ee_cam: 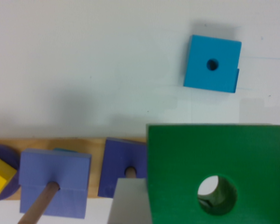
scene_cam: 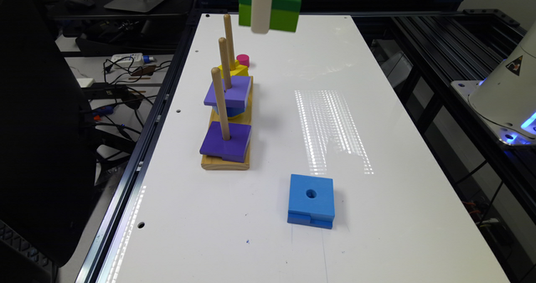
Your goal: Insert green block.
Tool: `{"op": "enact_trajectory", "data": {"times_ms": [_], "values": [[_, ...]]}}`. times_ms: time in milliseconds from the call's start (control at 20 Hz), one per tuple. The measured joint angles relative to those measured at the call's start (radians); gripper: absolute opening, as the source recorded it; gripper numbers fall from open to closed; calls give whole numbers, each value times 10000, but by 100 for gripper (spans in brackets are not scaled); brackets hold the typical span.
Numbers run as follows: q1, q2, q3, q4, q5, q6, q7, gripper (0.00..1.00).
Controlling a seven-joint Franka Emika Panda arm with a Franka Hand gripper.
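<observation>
The green block point(scene_cam: 287, 11), dark green over lime green, hangs high above the far end of the white table point(scene_cam: 377, 216). My gripper point(scene_cam: 270, 21) is shut on it, one white finger point(scene_cam: 261, 6) crossing its near face. In the wrist view the block point(ee_cam: 177, 163) is close to the camera, its round hole open, with a grey finger point(ee_cam: 126, 205) at its side. Below it, toward the exterior view's left, the wooden peg board point(scene_cam: 226, 162) carries three upright pegs. The far peg point(scene_cam: 229, 34) stands just to the exterior view's left of the block.
A dark purple square point(scene_cam: 226, 142) sits on the near peg, a lilac square point(scene_cam: 228, 91) on the middle peg, a yellow piece point(scene_cam: 238, 70) at the far peg. A pink cylinder point(scene_cam: 242, 60) lies behind. A blue square block point(scene_cam: 311, 201) rests on the table. The robot base point(scene_cam: 506, 86) stands at the exterior view's right.
</observation>
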Motion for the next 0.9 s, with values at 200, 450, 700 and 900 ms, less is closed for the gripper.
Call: {"op": "enact_trajectory", "data": {"times_ms": [200,450,700,900], "values": [[-74,330,-4,0,-153,314,-3,0],[-158,715,-10,1,-338,686,-4,0],[-233,1057,-18,3,-514,1021,-6,0],[-288,1283,-23,7,-630,1247,-6,0]]}}
